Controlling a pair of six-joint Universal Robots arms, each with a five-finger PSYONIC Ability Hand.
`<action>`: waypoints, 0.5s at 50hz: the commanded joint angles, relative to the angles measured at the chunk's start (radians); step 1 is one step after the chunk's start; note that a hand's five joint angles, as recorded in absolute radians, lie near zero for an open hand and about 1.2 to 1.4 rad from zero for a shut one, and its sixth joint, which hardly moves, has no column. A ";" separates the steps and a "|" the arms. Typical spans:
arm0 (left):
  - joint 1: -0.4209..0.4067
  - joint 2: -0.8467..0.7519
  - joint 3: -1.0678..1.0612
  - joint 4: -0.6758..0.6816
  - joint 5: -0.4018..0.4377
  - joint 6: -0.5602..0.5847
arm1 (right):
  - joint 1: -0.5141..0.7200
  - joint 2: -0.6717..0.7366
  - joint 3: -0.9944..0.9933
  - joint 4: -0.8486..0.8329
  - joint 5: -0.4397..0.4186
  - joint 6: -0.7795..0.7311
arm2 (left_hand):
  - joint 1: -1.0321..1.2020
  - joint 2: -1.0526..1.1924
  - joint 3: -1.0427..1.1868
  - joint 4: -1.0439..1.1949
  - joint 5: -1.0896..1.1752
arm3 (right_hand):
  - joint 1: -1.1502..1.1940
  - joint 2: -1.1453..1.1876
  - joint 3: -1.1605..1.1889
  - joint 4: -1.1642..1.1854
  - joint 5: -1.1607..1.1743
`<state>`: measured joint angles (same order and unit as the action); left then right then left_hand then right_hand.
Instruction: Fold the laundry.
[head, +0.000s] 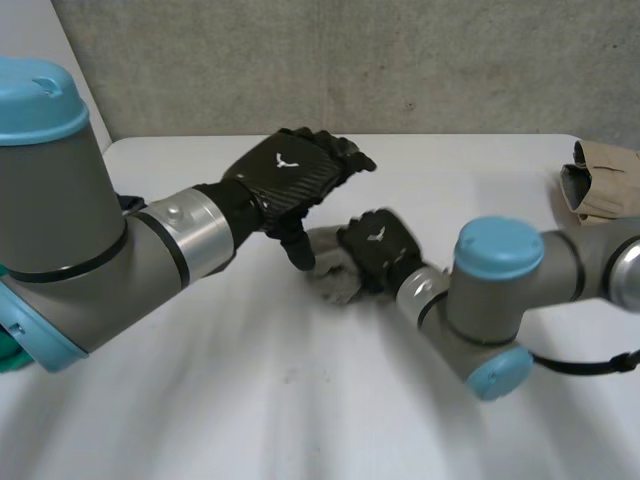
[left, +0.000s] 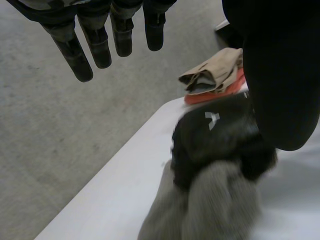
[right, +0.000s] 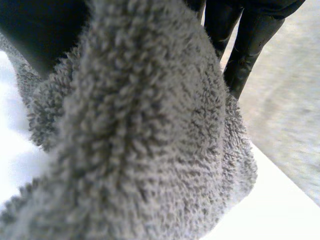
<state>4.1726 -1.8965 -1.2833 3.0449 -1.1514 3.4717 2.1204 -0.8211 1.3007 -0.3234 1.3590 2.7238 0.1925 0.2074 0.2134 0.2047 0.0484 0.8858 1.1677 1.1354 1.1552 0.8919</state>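
Observation:
A small grey fluffy cloth (head: 328, 278) lies bunched in the middle of the white table (head: 300, 400). My right hand (head: 377, 250) comes in from the right and sits on the cloth's right end, fingers curled round it. In the right wrist view the cloth (right: 150, 130) bulges between the thumb and the fingers (right: 247, 45). My left hand (head: 290, 175) hovers just above and left of the cloth, open with straight fingers, touching nothing. In the left wrist view its fingers (left: 100, 42) point past the table's edge, and the right hand (left: 215, 137) grips the grey cloth (left: 210, 210).
Folded beige clothes (head: 600, 180) lie at the table's back right corner; in the left wrist view this beige pile (left: 215, 72) rests on something orange (left: 212, 96). A grey wall stands beyond the table's far edge. A green object (head: 8, 352) peeks out behind my left arm.

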 joint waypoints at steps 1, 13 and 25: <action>0.029 0.013 -0.004 0.000 -0.033 -0.003 | -0.150 0.010 -0.194 0.044 -0.006 -0.016 | 0.021 0.006 0.000 0.009 -0.009 | 0.510 0.229 0.261 0.241 0.330; 0.034 0.033 -0.004 0.002 -0.034 -0.006 | -0.417 0.161 -0.780 0.049 -0.132 0.028 | 0.021 0.006 0.000 0.009 -0.009 | 0.510 0.229 0.261 0.241 0.330; 0.024 0.030 -0.004 0.002 -0.040 -0.005 | -0.733 0.427 -1.144 0.037 -0.326 0.266 | 0.024 0.009 0.003 0.012 -0.007 | 0.510 0.229 0.261 0.241 0.330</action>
<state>4.1997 -1.8639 -1.2870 3.0465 -1.1880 3.4666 1.5109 -0.5031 0.2417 -0.2733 1.1468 2.8998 0.1926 0.2075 0.2134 0.2046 0.0484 0.8858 1.1677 1.1504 1.1748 0.9087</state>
